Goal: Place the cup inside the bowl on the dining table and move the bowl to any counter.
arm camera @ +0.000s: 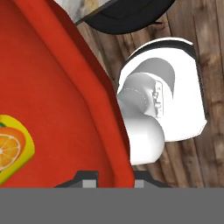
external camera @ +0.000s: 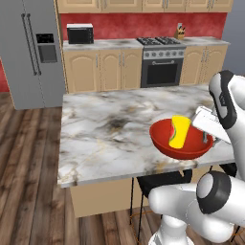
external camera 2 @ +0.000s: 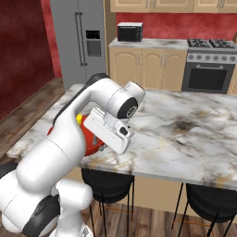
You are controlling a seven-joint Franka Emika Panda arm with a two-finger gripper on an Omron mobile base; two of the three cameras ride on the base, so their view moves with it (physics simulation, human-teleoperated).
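Red bowl (external camera: 182, 139) located toward the left end of the dining table (external camera: 110, 129), close to the near long edge and appearing raised and tilted above the marble top. Yellow cup (external camera: 179, 131) standing nearly upright inside the bowl, leaning slightly, with an orange-slice print on its side visible in the hand view (arm camera: 11, 148). Gripper (arm camera: 114, 175) positioned at the bowl's right-hand rim, one dark fingertip (arm camera: 85, 177) inside the red wall and the other outside it, clamped on the rim with the wall (arm camera: 87, 109) passing between the tips. In the right base view, bowl (external camera 2: 92, 139) mostly hidden behind the white forearm, only a red patch showing at the table's near left edge (external camera 2: 55, 134), with a sliver of yellow above it. Counter (external camera: 103, 45) running along the far red wall, well apart from the table, carrying a microwave (external camera: 80, 34) toward its left end and a knife block (external camera: 180, 31) toward its right end. Stove (external camera: 161, 60) set into the cabinet run. Refrigerator (external camera: 33, 52) standing at the left end of the counter. Black stool (external camera 2: 109, 185) tucked beneath the table's near edge over the wooden floor (external camera: 28, 182).
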